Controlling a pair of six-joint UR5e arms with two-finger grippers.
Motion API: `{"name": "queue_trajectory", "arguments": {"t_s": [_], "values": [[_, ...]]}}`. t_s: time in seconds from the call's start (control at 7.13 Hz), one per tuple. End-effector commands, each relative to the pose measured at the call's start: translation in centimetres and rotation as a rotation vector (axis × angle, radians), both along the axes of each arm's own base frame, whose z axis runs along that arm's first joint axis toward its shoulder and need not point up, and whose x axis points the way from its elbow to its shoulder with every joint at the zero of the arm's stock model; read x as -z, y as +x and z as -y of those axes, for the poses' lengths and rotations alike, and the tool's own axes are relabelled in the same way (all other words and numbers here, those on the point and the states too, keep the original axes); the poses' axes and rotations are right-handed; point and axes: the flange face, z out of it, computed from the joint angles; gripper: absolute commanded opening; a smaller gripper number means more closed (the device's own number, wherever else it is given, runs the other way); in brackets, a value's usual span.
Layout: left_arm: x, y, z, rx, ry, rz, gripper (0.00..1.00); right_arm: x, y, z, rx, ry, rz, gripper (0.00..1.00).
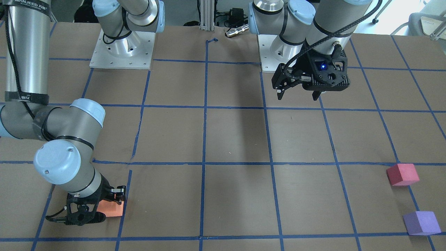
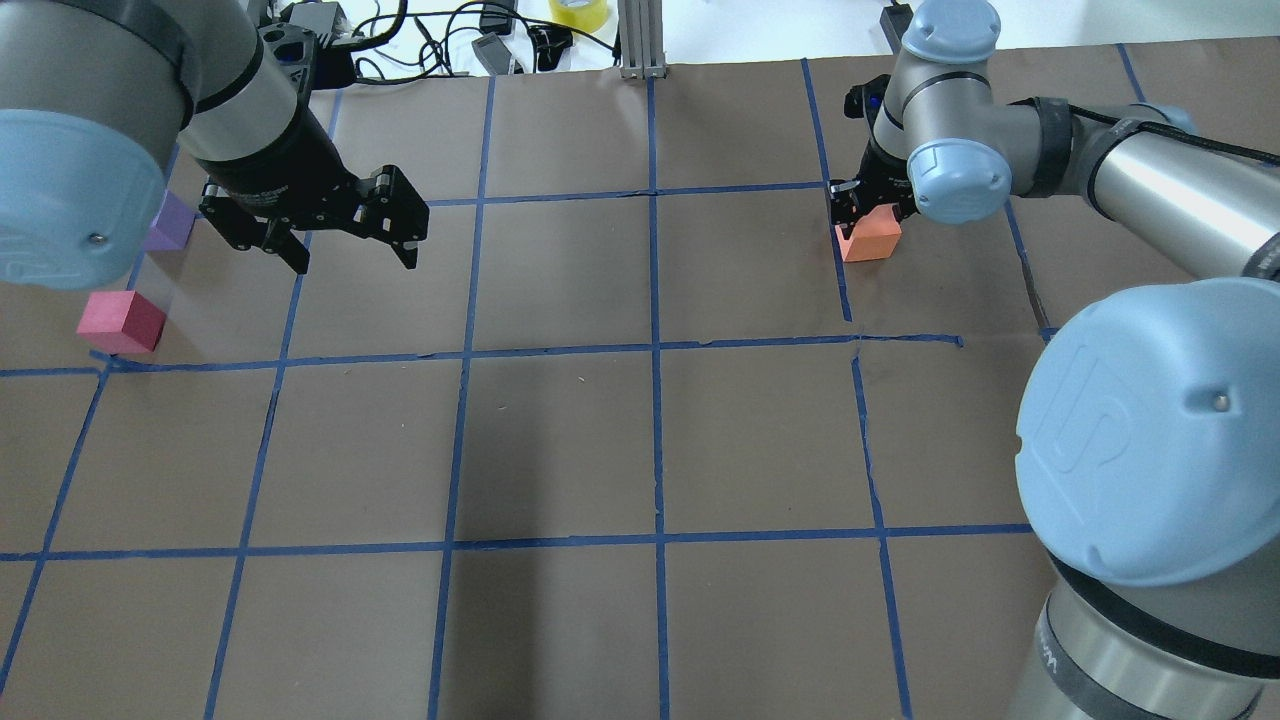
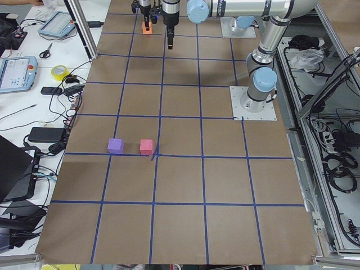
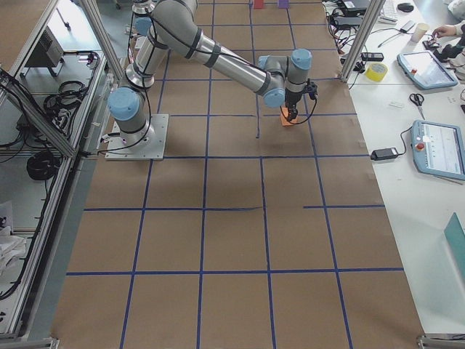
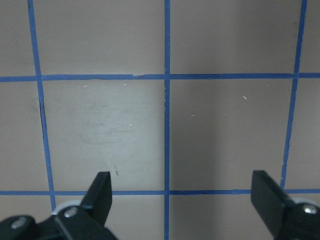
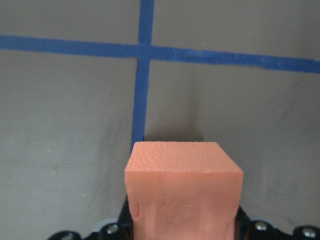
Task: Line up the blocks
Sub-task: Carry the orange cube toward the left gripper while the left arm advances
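Note:
The orange block (image 2: 868,240) sits between the fingers of my right gripper (image 2: 866,212) at the far right of the table, at or just above the surface. It fills the lower middle of the right wrist view (image 6: 183,190), pinched at its base. It also shows in the front view (image 1: 112,209). The pinkish-red block (image 2: 122,322) and the purple block (image 2: 170,222) lie side by side at the far left, untouched. My left gripper (image 2: 355,262) hovers open and empty above the table, to the right of those two blocks. Its fingers (image 5: 100,192) frame only bare paper.
Blue tape lines (image 2: 655,345) mark a grid on the brown paper. The arm base plates (image 1: 122,48) stand at the robot's side. Cables and a yellow tape roll (image 2: 578,12) lie beyond the far edge, by a metal post (image 2: 640,40).

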Motion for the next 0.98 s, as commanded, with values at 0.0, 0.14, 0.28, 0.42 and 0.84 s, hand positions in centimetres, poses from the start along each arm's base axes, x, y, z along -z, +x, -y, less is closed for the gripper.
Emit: {"name": "queue_trajectory", "arguments": {"t_s": [0.0,0.14,0.28,0.42,0.84], "values": [[-0.2,0.0,-0.1,0.000,-0.004,0.000,1.00,-4.8,6.4,1.6,0.005,-0.114,0.036,0.23],[-0.2,0.0,-0.1,0.000,-0.004,0.000,1.00,-6.3,10.3,1.9,0.029,-0.142,0.077,0.24],[-0.2,0.0,-0.1,0.000,-0.004,-0.001,1.00,-6.5,14.5,0.8,0.049,-0.139,0.079,0.25],[-0.2,0.1,-0.1,-0.001,-0.004,-0.001,1.00,-6.0,18.2,-0.4,0.062,-0.134,0.077,0.25],[0.0,0.1,0.1,0.000,0.001,-0.001,1.00,-2.7,26.5,-3.3,0.159,-0.112,0.056,0.26]]}}
